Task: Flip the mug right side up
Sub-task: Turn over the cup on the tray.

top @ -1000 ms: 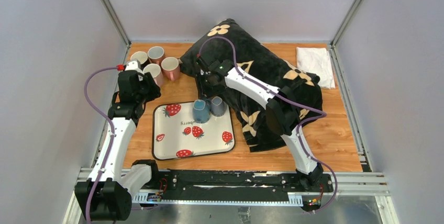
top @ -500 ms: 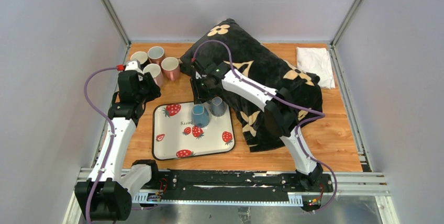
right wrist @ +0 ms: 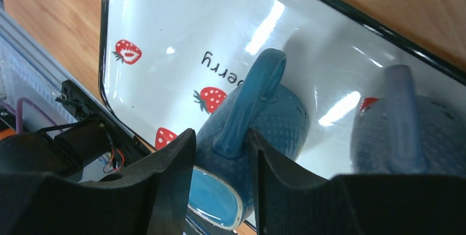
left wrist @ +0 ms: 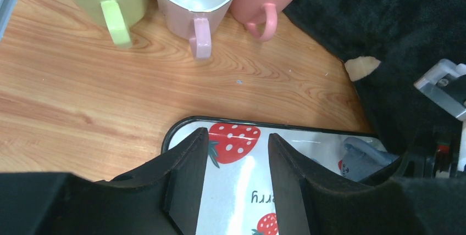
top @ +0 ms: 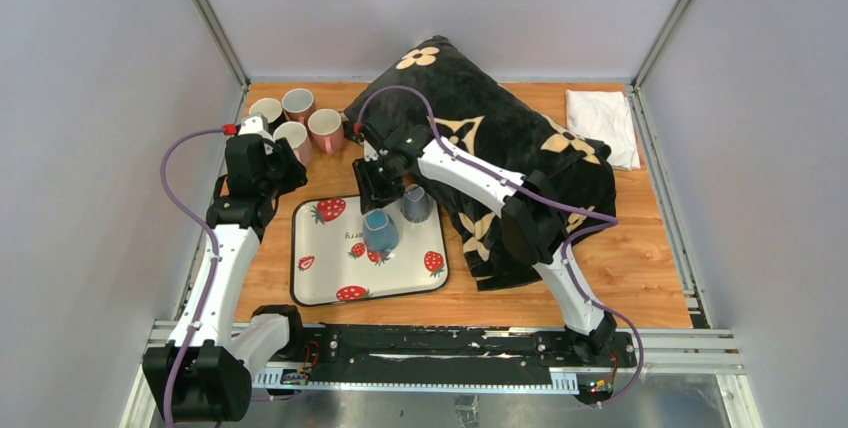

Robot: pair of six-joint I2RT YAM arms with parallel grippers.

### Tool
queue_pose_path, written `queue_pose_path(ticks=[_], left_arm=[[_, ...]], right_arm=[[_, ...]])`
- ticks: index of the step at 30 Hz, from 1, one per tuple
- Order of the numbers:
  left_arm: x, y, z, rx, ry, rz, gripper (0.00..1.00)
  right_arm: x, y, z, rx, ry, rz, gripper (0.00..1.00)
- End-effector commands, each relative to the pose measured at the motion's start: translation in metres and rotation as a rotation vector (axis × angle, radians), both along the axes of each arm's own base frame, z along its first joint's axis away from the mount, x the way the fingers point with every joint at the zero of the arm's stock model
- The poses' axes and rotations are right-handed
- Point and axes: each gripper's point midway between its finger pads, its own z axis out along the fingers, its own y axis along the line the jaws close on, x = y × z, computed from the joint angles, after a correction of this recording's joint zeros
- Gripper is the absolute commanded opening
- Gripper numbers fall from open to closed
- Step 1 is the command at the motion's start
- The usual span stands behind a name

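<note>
My right tool is open around the handle of the blue mug, which I judge tilted, not yet upright.

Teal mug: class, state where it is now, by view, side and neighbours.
Top view: the teal mug is over the far half of the tray, just left of and nearer than the grey mug, its handle inside the right gripper.

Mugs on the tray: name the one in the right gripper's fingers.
The teal-blue mug: its handle sits between the fingers of the right gripper. The greyer blue mug beside it is untouched.
</note>
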Motion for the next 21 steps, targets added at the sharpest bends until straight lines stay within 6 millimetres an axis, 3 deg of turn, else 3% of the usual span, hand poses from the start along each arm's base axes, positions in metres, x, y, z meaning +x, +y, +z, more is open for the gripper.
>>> queue_pose_path(ticks=[1,15,18,21], left_arm=[[0.001,0.005,0.009,0.011,-0.032,0.019,0.51],[-0.001,0.011,0.008,0.019,-0.025,0.046,0.51],[-0.001,0.011,0.008,0.017,-0.024,0.046,0.51],[-0.001,0.011,0.009,0.018,-0.026,0.046,0.51]], right_arm=[[-0.028,0.014,0.0,0.03,0.059,0.109,0.45],[-0.076,0.04,0.02,0.199,0.177,0.335,0.45],[-0.074,0.039,0.025,0.19,0.123,0.333,0.45],[-0.056,0.032,0.031,0.134,-0.004,0.265,0.45]])
